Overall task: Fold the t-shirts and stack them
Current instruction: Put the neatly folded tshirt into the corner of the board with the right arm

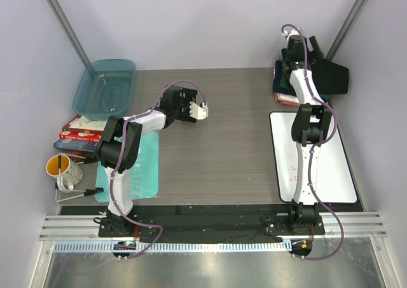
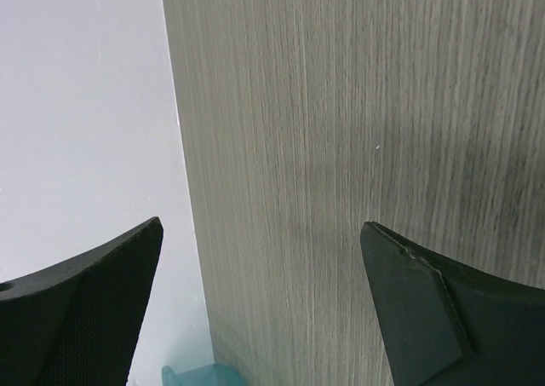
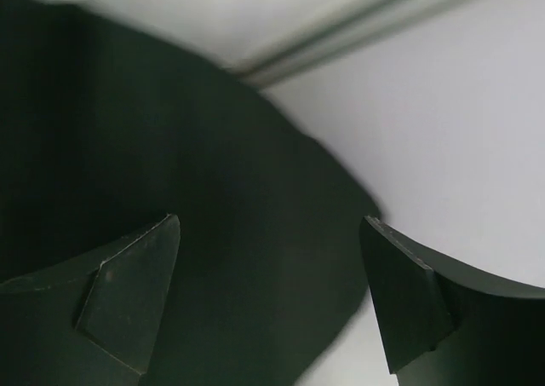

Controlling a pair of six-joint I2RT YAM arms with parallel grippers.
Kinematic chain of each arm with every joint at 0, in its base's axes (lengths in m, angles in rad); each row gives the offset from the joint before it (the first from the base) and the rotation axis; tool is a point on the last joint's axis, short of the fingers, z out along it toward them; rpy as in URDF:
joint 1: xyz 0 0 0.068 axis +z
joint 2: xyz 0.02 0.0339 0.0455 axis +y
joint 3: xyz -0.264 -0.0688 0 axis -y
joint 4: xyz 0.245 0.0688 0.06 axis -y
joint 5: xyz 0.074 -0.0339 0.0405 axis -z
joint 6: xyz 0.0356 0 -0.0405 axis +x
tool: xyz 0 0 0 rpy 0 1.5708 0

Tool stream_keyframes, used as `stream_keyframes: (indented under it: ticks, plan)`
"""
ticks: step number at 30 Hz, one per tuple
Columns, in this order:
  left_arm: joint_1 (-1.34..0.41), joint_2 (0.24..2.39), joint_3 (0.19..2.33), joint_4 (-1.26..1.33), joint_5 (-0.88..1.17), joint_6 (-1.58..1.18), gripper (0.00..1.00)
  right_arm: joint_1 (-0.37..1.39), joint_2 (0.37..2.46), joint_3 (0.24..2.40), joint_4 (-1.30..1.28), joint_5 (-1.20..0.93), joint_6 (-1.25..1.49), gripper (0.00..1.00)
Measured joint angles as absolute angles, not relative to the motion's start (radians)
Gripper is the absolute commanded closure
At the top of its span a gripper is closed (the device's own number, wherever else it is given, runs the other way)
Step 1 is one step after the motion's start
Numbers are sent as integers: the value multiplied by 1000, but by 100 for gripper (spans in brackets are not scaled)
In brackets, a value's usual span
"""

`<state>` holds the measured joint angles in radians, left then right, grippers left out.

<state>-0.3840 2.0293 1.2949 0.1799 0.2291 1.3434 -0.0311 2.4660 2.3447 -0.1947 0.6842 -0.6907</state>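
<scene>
Tub (image 1: 105, 88): at 10 o'clock on the table (image 1: 235, 148), pushed into the far left corner, probably to keep it out of the work area.
Mat (image 1: 145, 168): flat at 8 o'clock, partly under the left arm. Nothing shows on the part in view, and it may be a folding or stacking spot.
Left gripper (image 2: 262, 226): jaws spread wide and holding nothing. It hangs over bare wood toward 11 o'clock of centre and looks parked while the other arm fetches.
Table middle: bare wood from 9 to 3 o'clock. This is the widest free room for spreading a tee.
Board (image 1: 327, 173): a white sheet at 4 o'clock along the right edge, with the right arm stretched above it.
Pile (image 1: 280, 84): folded tees at 1 o'clock in the far right corner, tight against the walls.
Black tee (image 1: 332, 77): lies on that pile, and its outer side sticks past the pile's right edge.
Right gripper (image 3: 271, 222): fingers well apart just over the black tee, with nothing pinched that can be seen. Its view is blurred, so contact cannot be told.
Edges: wall and frame post sit close at 1 to 2 o'clock, leaving little room there. The likely pull is back toward 7 o'clock, into the middle.
Risk: the overhanging cloth could slip off the pile if it is gripped thinly.
</scene>
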Motion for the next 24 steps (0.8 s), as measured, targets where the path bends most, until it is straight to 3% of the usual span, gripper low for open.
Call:
stream_keyframes:
  ticks: [20, 23, 24]
  plan:
    - [-384, 1992, 1279, 147, 217, 1346, 3, 22, 2534, 2376, -377, 544, -326, 31]
    - [-384, 1992, 1279, 146, 217, 1347, 2, 17, 2545, 2386, -376, 544, -318, 59]
    - [-384, 1992, 1279, 144, 217, 1347, 2, 17, 2547, 2386, -376, 543, -314, 76]
